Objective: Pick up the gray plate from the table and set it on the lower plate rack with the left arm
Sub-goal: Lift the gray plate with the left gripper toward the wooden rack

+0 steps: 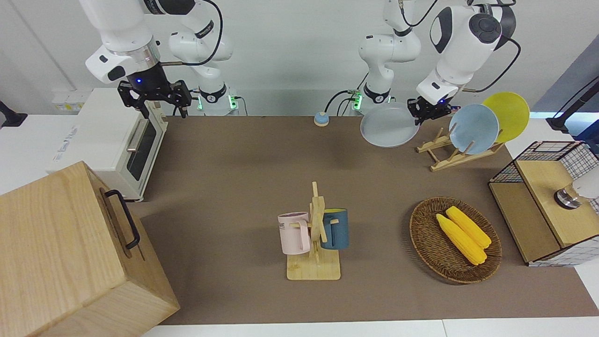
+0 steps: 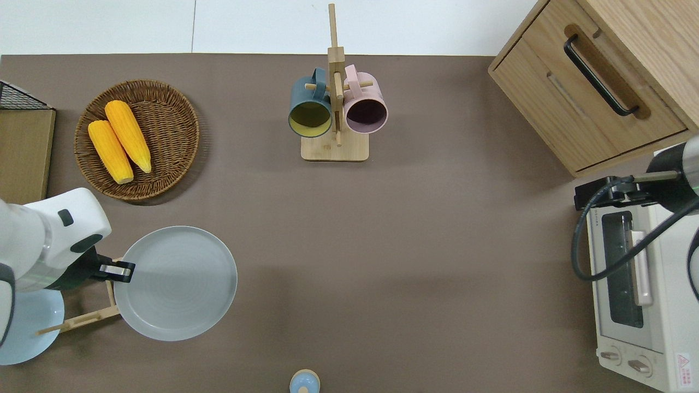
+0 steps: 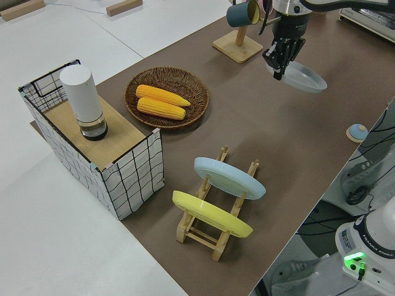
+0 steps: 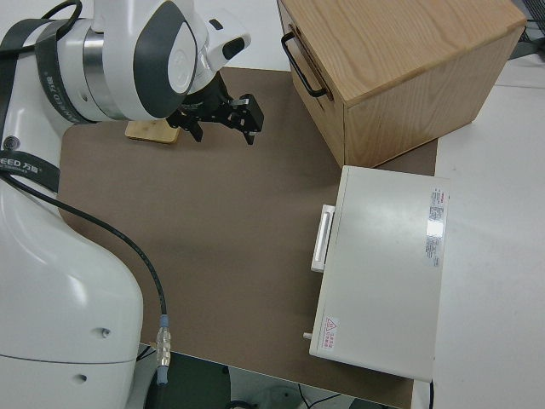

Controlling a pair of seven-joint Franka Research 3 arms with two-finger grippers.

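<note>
Carry step: left tool (image 1: 423, 113) gripped gray plate (image 1: 388, 125) by its rim, aloft beside lower plate rack (image 1: 456, 152); next, tilting it into a free slot. Right arm parked.

Both arms are glossy white, built of rounded, bulbous segments. The left arm (image 1: 461, 37) carries dark gray round caps over its joints, and a black cable loops from its upper segment down toward the wrist. Its gripper (image 1: 428, 112) is black, with a small blue light glowing just above it. The right arm (image 1: 126, 42) has a silver metal ring at the wrist, a black cable along its links and the same blue light over a black gripper (image 1: 159, 100) with two short black fingers (image 1: 146, 111). Each base wears a black band with white lettering and shows green lights.
</note>
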